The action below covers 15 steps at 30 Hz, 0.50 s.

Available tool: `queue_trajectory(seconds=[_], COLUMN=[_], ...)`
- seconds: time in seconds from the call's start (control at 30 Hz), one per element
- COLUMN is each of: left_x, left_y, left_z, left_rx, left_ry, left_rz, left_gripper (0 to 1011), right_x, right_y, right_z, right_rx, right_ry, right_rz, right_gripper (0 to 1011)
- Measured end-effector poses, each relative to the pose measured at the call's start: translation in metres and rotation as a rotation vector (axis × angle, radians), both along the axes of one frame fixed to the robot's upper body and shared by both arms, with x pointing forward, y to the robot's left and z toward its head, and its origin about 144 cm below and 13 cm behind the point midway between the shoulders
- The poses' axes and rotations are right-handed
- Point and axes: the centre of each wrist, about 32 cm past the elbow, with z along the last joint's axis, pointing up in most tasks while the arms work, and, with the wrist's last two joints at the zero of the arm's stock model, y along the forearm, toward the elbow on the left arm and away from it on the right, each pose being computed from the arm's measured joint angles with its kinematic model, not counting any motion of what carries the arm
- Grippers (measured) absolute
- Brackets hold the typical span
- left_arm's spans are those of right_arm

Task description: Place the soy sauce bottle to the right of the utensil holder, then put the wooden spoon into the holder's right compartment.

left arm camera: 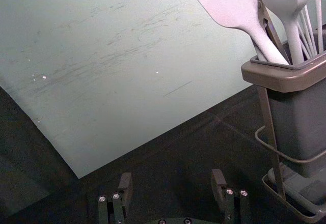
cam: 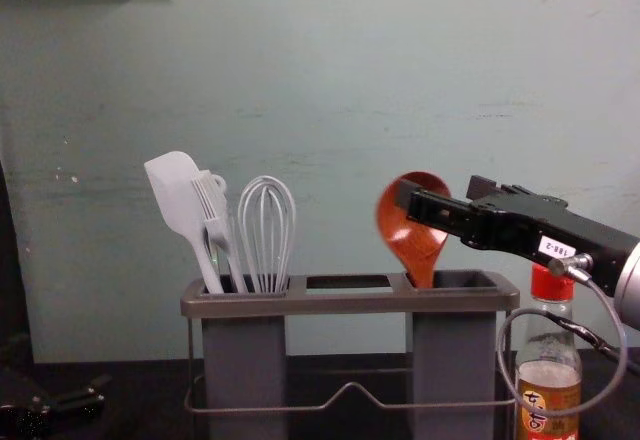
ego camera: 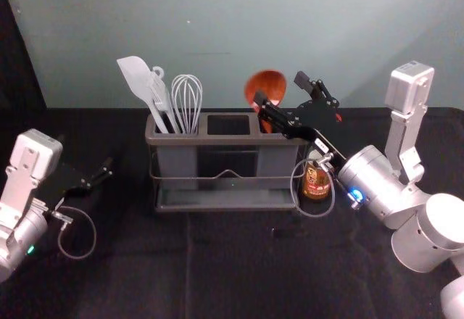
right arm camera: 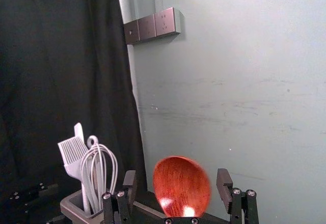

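Note:
The right gripper [ego camera: 281,96] is at the holder's right end, open, its fingers apart around the wooden spoon's bowl without visibly gripping it. In the right wrist view the spoon [right arm camera: 182,186] shows between the open right gripper [right arm camera: 177,188]. The wooden spoon [cam: 412,228] stands in the right compartment of the utensil holder [cam: 350,302], bowl up, leaning slightly left. The soy sauce bottle [cam: 549,365] stands upright just right of the holder, partly behind the right arm's cable. Parked at the left is the left gripper [ego camera: 101,174]; in its wrist view the left gripper [left arm camera: 171,186] is open and empty.
A white spatula [ego camera: 136,80], a brush and a whisk [ego camera: 186,101] stand in the holder's left compartment. The middle compartment [ego camera: 228,125] holds nothing visible. Behind the dark-clothed table [ego camera: 239,275] rises a pale wall with a socket panel [right arm camera: 153,25].

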Motion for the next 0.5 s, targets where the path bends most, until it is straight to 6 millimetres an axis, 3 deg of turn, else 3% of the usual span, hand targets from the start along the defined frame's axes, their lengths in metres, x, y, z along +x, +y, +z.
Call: queue_trajectory(seconds=[0.5], left_x=[0.0], left_y=[0.0], left_z=[0.0], left_rx=[0.0], left_ry=[0.0], left_rz=[0.0], left_gripper=[1011], right_x=[-0.0038], right_y=[-0.0016], right_z=[0.0088], right_rx=[0.009], right_ry=[-0.02], right_rz=[-0.001], right_gripper=[1002])
